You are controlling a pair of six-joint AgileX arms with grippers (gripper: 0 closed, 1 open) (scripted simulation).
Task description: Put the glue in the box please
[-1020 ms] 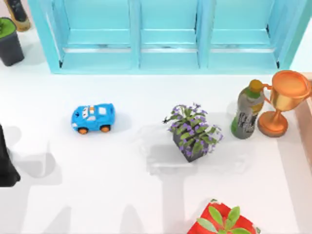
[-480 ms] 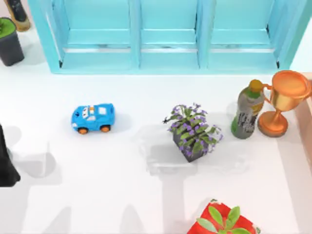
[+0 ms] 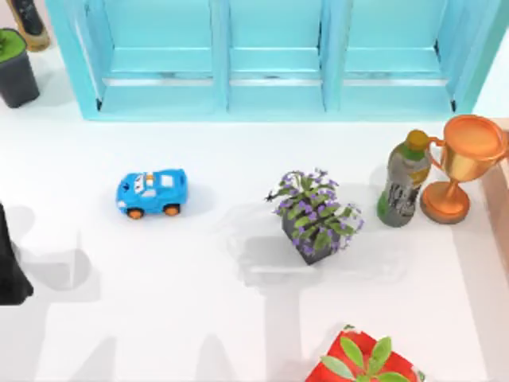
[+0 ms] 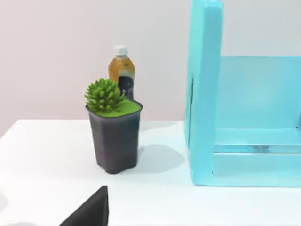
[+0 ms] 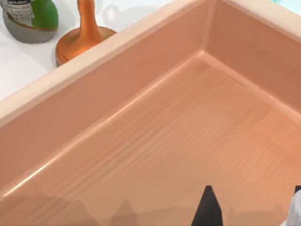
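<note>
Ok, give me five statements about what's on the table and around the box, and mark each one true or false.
1. The blue toy car sits on the table's left half. True.
2. The gold trophy stands left of the toy car. False: it stands near the right edge, beside the green bottle.
3. The purple-flowered plant lies between the toy car and the green bottle. True.
4. The wooden box in the right wrist view already holds the toy car. False: its visible floor is bare.
5. In the left wrist view, a bottle stands behind the potted succulent. True.
</note>
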